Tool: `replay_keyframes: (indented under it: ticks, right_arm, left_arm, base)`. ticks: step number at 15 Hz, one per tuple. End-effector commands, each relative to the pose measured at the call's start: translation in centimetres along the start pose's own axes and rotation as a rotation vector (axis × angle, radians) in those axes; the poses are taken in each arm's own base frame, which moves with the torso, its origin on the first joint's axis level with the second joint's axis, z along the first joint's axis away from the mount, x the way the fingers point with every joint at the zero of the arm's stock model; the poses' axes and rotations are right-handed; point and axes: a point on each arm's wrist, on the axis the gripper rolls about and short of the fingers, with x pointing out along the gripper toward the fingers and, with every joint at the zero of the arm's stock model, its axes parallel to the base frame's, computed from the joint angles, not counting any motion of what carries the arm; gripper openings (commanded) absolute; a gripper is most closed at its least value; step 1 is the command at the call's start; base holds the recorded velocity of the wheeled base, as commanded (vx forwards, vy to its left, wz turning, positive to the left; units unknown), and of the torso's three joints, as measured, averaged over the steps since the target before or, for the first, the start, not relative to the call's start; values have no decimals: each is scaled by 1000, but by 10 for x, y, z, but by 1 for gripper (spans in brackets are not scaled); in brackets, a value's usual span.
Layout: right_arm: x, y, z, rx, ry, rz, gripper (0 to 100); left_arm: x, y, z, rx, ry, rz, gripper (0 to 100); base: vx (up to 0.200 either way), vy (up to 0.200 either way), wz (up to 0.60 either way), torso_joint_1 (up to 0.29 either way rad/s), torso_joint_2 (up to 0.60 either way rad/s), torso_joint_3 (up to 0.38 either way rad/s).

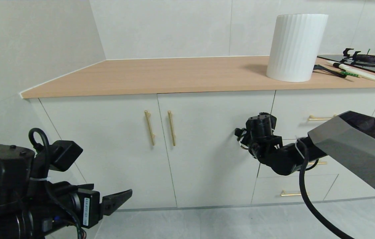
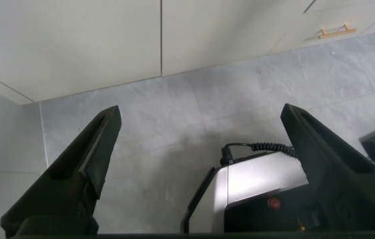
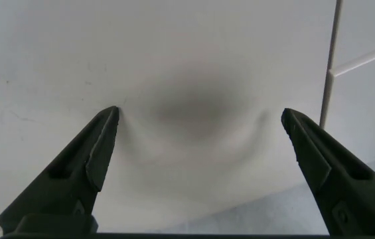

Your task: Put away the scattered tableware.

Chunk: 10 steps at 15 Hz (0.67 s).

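The utensils (image 1: 350, 70) lie on the counter (image 1: 174, 74); my right hand (image 3: 197, 123) is low.
It gapes empty at the cabinet door (image 1: 214, 146); I should rise clear of the counter edge before reaching beside the white holder (image 1: 296, 46).

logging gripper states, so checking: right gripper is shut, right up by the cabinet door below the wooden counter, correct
Not shut: the right gripper is open, as the right wrist view shows. It is close to the cabinet door below the wooden counter.
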Motion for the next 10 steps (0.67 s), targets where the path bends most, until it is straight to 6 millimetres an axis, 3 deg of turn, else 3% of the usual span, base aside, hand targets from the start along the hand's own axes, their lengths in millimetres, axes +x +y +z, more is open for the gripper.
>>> replay_keyframes:
  ticks: [1,6,8,10]
  right_arm:
    - [3,-2,-1,-1,0,-6,100]
    - [0,-2,4,3,-5,-5,100]
    - [-38,-5,15,-11,97,90,100]
    - [-99,-19,27,-43,335,342,100]
  left_arm:
    - [0,0,0,-1,0,0,100]
    - [0,0,0,-1,0,0,100]
    - [0,0,0,-1,0,0,100]
    - [-1,0,0,1,-3,-1,100]
  base:
    - [0,0,0,0,0,0]
    - [0,0,0,0,0,0]
    - [0,0,0,0,0,0]
    - [0,0,0,0,0,0]
